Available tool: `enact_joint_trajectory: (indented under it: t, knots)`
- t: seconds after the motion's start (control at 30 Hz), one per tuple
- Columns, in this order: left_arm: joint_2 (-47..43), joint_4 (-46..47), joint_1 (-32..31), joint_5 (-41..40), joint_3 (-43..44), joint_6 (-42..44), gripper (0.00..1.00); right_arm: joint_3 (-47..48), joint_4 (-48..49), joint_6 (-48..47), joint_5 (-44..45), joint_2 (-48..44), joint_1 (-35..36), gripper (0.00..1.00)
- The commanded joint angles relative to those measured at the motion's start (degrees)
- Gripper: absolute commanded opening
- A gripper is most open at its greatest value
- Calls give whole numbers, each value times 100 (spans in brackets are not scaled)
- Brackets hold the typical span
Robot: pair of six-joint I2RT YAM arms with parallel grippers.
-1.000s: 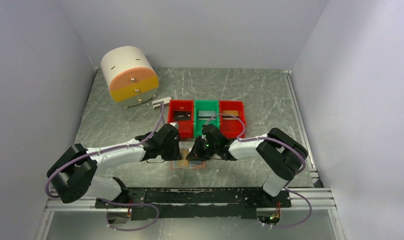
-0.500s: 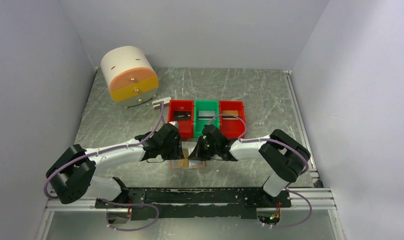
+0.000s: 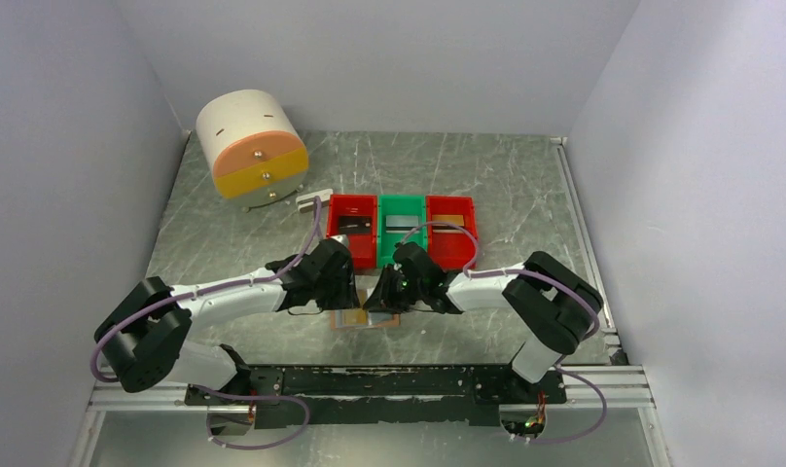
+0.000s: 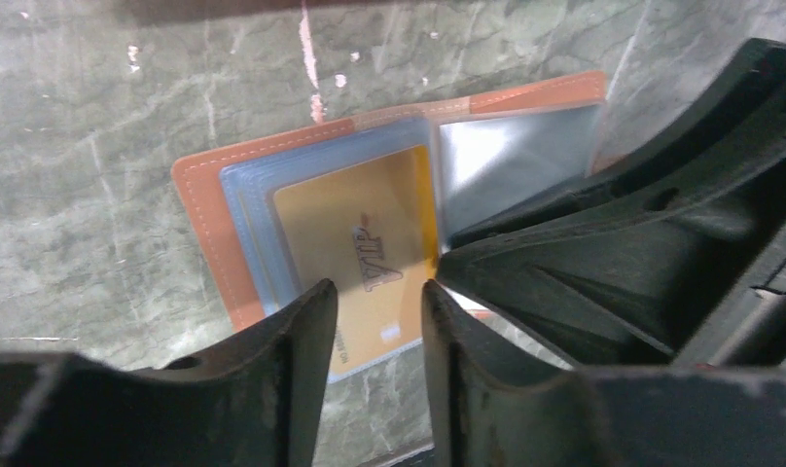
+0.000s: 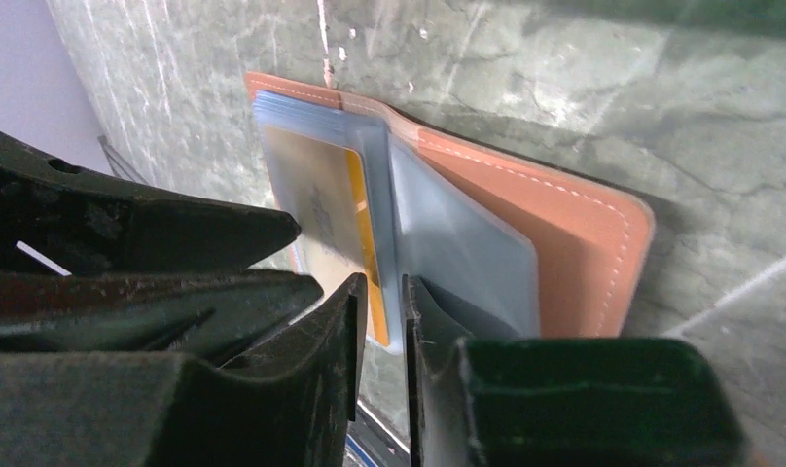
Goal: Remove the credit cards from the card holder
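The card holder (image 4: 209, 229) lies open on the table, tan-brown with pale blue clear pockets; it also shows in the top view (image 3: 366, 320) and the right wrist view (image 5: 584, 243). A yellow-orange credit card (image 4: 365, 258) sits in its left pocket and also shows in the right wrist view (image 5: 321, 209). My left gripper (image 4: 377, 304) is open, its tips just above the card's near edge. My right gripper (image 5: 384, 309) has a narrow gap at the pocket's near edge, one finger (image 5: 423, 321) against a clear pocket leaf (image 5: 457, 243). Both grippers (image 3: 342, 292) (image 3: 381, 298) meet over the card holder.
Behind the grippers stand a red bin (image 3: 351, 238) with a black card, a green bin (image 3: 401, 240) with a grey-white card, and a red bin (image 3: 453, 236) with a gold-brown card. A round drawer unit (image 3: 252, 146) and a small grey-white block (image 3: 313, 199) sit far left.
My left gripper has edged slightly right, closer over the card holder. The right arm has barely moved.
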Motion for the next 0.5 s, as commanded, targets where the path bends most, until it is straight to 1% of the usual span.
enact_joint_trajectory:
  t: [0.0, 0.1, 0.33, 0.4, 0.47]
  knots:
    - [91, -494, 22, -174, -152, 59, 49, 217, 121, -124, -143, 215, -5, 26]
    - [-93, -650, 17, -341, -45, 79, 51, 250, 99, -136, -189, 301, 2, 27]
    - [-517, -1011, 24, -888, -3, -228, 58, 177, -32, -27, -26, 308, 1, 24]
    - [-602, -867, 41, -824, -116, -214, 60, 166, -33, 0, -11, 308, 2, 24]
    - [-574, -600, 109, -550, -238, -120, 58, 163, 9, 0, -22, 299, -5, 24]
